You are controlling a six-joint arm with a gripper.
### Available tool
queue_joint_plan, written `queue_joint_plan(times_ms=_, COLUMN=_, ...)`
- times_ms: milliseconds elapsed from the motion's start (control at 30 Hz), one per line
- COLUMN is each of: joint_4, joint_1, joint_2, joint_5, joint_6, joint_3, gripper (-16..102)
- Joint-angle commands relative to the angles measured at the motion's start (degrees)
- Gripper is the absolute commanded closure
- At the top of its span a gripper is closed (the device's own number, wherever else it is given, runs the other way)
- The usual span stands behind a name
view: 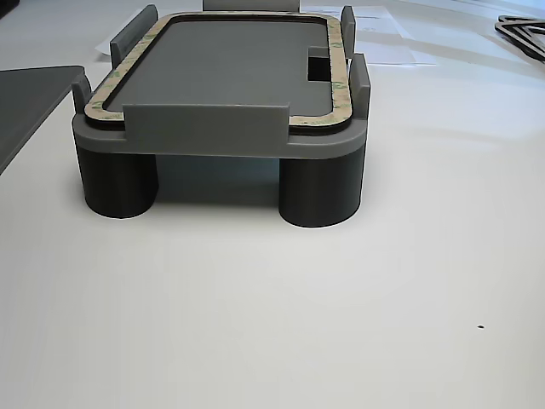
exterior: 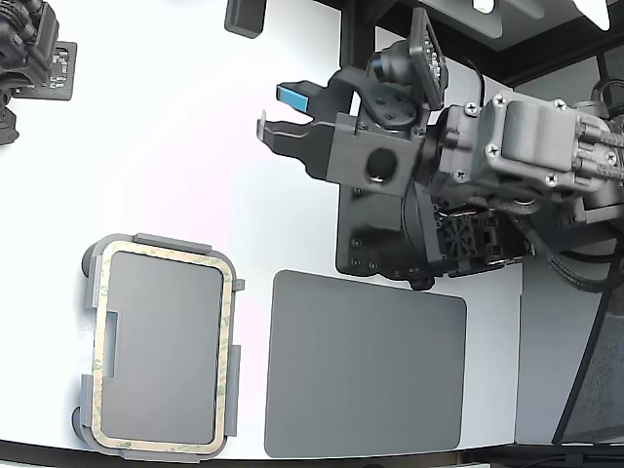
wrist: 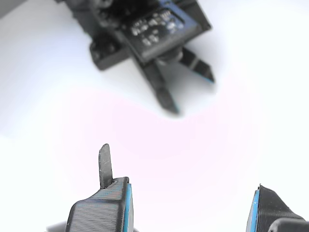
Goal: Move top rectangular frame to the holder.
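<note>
The tan-olive rectangular frame [exterior: 227,331] lies flat inside the light grey holder [exterior: 161,241] at the exterior view's lower left, seated between the raised edge tabs. The other view shows the frame [view: 336,60] resting on the holder [view: 221,128], which stands on round feet. My gripper [exterior: 276,112] is open and empty, hovering over the white table well above and to the right of the holder in the exterior view. In the wrist view my gripper [wrist: 190,208] has its blue-padded fingers [wrist: 113,203] spread apart over bare table.
A dark grey flat mat [exterior: 366,366] lies right of the holder in the exterior view, lower in the picture than my arm. A second arm [exterior: 29,49] sits at the top left and faces my gripper in the wrist view [wrist: 159,29]. A dark outline part [view: 524,34] lies far off.
</note>
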Motion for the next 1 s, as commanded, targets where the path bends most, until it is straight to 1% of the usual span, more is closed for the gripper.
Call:
queue_joint_plan(times_ms=0, joint_4=-0.7, joint_1=-4.92, joint_2=14.33, joint_5=-5.27, joint_6=-21.53, joint_3=10.81, gripper=-14)
queue_joint_plan(times_ms=67, joint_4=0.18, joint_1=-5.89, joint_2=18.81, joint_5=-6.06, joint_6=-20.57, joint_3=14.68, gripper=-14)
queue_joint_plan(times_ms=167, joint_4=0.44, joint_1=-5.89, joint_2=24.35, joint_5=-5.54, joint_6=-20.3, joint_3=20.13, gripper=-14)
queue_joint_plan(times_ms=267, joint_4=1.76, joint_1=-5.98, joint_2=27.95, joint_5=-6.42, joint_6=-20.21, joint_3=23.91, gripper=-13)
queue_joint_plan(times_ms=367, joint_4=2.46, joint_1=-5.98, joint_2=34.01, joint_5=-7.73, joint_6=-20.39, joint_3=30.06, gripper=-14)
queue_joint_plan(times_ms=667, joint_4=2.81, joint_1=-6.15, joint_2=34.01, joint_5=-7.12, joint_6=-19.6, joint_3=30.59, gripper=-14)
queue_joint_plan(times_ms=767, joint_4=2.72, joint_1=-6.15, joint_2=34.01, joint_5=-6.15, joint_6=-19.25, joint_3=30.59, gripper=-14)
queue_joint_plan(times_ms=967, joint_4=2.72, joint_1=-6.15, joint_2=34.01, joint_5=-6.15, joint_6=-19.25, joint_3=30.59, gripper=-14)
